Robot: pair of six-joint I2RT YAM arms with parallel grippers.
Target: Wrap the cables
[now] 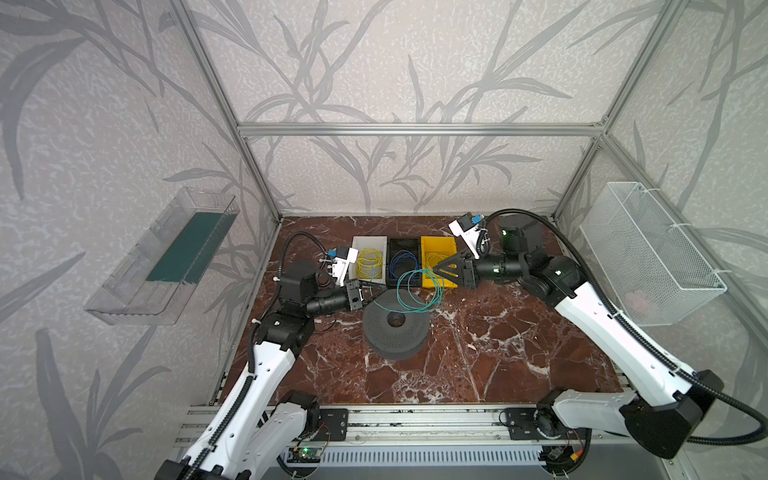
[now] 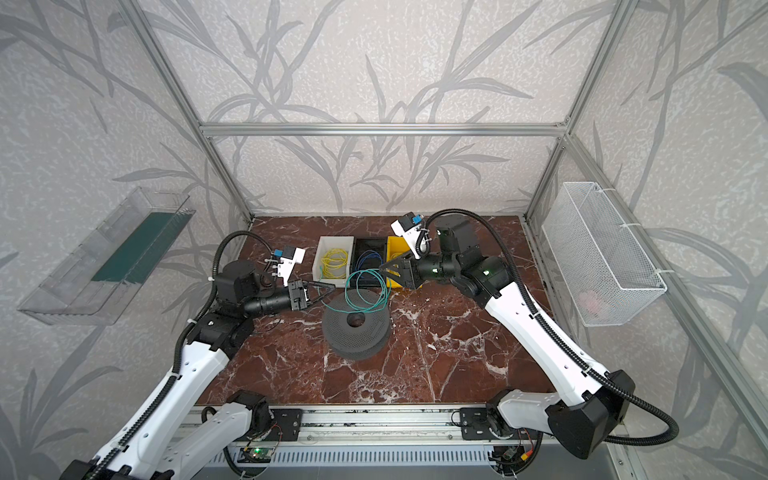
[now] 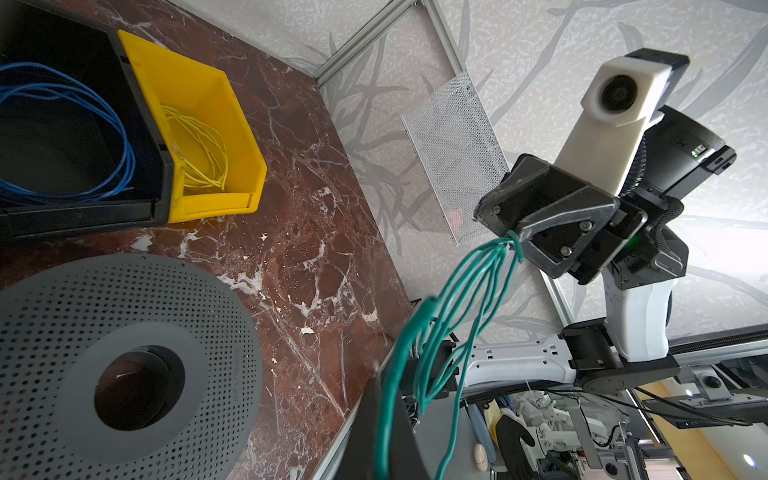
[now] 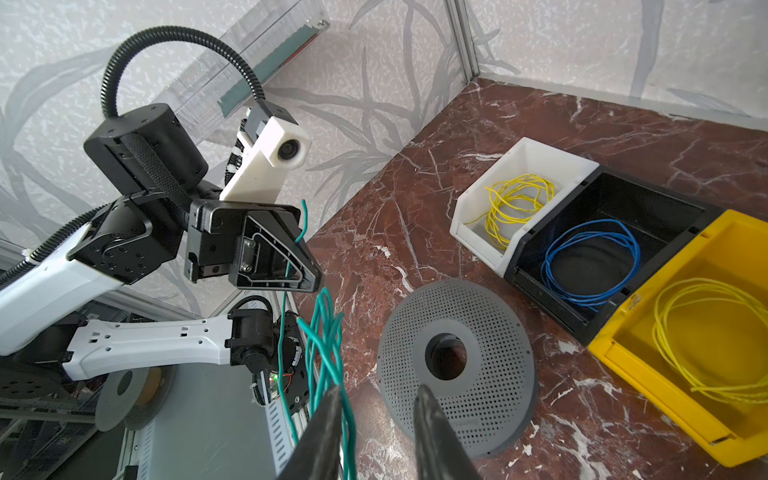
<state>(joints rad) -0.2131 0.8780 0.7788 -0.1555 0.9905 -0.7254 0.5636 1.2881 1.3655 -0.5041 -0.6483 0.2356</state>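
Your closed left claw (image 1: 379,287) is pinching the teal cable (image 3: 422,316), whose loose loops are hanging across to your right claw (image 1: 434,271), above the far edge of the grey spool (image 1: 409,332). The right jaws are standing narrow, not yet closed, with strands lying between them against one finger

Bright, even, diffuse light, prob. from overhead. No hard shadows, only faint soft-edged ones on the counter (image 1: 498,353) in both top views. Top views are clearest mid-frame but slightly soft overall, w/ wide-angle bend at the edges: frame posts (image 1: 216,104) lean and splay outward. Wrist views have strong fisheye; bg is reasonably sharp. Left wrist view: cables (image 3: 399,374) close to the lens are blurred, and a patch of wall (image 3: 731,253) is blown out to near white. Right wrist view: tool fingers (image 4: 320,432) are dark and out of focus, w/ little detail.
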